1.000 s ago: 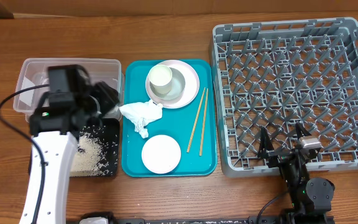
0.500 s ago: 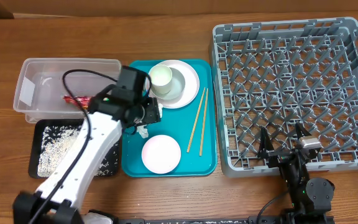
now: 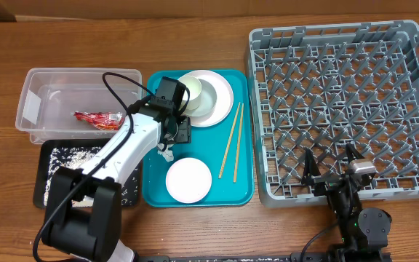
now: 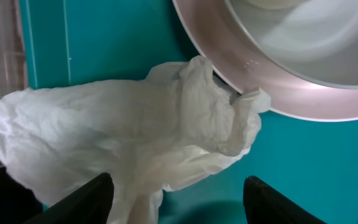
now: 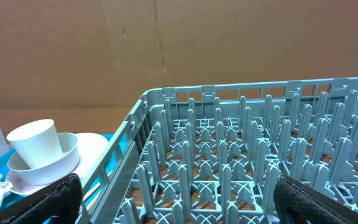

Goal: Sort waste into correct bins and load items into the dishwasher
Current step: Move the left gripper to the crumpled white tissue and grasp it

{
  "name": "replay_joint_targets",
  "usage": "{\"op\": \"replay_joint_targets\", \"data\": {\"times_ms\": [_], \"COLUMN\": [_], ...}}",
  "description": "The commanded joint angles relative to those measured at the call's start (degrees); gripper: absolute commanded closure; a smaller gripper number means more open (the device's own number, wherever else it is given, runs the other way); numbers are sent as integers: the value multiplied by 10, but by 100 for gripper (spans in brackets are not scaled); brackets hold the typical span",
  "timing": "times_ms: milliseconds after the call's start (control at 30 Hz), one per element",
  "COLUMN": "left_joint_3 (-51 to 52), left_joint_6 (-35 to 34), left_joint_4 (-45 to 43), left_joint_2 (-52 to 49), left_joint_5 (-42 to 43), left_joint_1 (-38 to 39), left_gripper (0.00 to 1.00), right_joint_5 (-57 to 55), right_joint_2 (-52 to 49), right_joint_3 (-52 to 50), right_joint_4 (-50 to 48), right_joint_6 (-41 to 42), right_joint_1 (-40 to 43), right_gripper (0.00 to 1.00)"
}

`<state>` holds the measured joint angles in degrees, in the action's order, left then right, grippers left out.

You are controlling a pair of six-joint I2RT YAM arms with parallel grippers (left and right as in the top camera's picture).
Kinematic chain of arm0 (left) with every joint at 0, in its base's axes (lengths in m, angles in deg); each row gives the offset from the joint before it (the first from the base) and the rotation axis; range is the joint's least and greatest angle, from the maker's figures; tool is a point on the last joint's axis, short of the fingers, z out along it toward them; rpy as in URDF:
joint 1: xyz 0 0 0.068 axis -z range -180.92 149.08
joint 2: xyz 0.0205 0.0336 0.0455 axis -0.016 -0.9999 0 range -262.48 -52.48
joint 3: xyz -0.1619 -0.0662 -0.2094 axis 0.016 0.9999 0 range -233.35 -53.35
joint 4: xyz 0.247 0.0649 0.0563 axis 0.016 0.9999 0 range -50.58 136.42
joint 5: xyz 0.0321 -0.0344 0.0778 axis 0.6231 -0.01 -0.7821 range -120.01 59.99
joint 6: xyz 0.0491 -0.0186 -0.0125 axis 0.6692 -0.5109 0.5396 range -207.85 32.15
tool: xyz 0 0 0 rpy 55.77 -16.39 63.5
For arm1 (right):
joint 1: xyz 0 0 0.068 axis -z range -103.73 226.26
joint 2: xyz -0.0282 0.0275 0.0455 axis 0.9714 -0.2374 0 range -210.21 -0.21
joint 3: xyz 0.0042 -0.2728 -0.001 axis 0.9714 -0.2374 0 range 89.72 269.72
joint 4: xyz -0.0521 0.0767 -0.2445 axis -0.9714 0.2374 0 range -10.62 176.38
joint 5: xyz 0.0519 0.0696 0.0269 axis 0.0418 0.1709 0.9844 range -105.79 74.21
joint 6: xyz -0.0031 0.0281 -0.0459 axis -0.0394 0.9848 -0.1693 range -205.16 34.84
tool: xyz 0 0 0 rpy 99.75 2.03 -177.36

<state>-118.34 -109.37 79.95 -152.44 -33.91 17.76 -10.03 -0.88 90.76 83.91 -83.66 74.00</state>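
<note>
one clear tub (image 3: pixel 31 102) at the far left, holding one red sauce packet (image 3: pixel 98 120). one black tray (image 3: pixel 38 182) at the near left, its rice grains (image 3: pixel 64 153) too many and too small to count. one teal tray (image 3: pixel 242 175) in the middle carries one crumpled napkin (image 4: pixel 104 137), two chopsticks (image 3: pixel 231 142), one large plate (image 3: pixel 225 91) far, one small plate (image 3: pixel 188 179) near, one bowl (image 3: pixel 209 100) and one cup (image 3: pixel 195 87): two plates in all. one grey dish rack (image 3: pixel 326 33) on the right. two robot arms: the left arm (image 3: pixel 122 156) and the right arm (image 3: pixel 355 211).
</note>
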Motion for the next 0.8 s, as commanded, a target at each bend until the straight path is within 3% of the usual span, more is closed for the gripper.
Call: {"op": "replay_joint_targets", "data": {"times_ms": [0,267,433,767], "left_joint_3": [-4,-4,-4,-7], "left_joint_6": [32,34,49,53], "left_joint_4": [-6,-6,-15,-17], "left_joint_2": [-14,-52,-68,-67], "left_joint_5": [-11,-5,-5,7], "left_joint_1": [1,1,1,1], "left_gripper": [31,31,37,87], "right_joint_5": [1,1,1,1], "right_joint_2": [5,5,5,5], "right_joint_3": [-6,-6,-6,-6], "right_joint_4": [-3,-3,-3,-3], "right_joint_6": [0,0,0,0], "right_joint_1": [1,1,1,1], "right_gripper": [0,0,0,0]}}
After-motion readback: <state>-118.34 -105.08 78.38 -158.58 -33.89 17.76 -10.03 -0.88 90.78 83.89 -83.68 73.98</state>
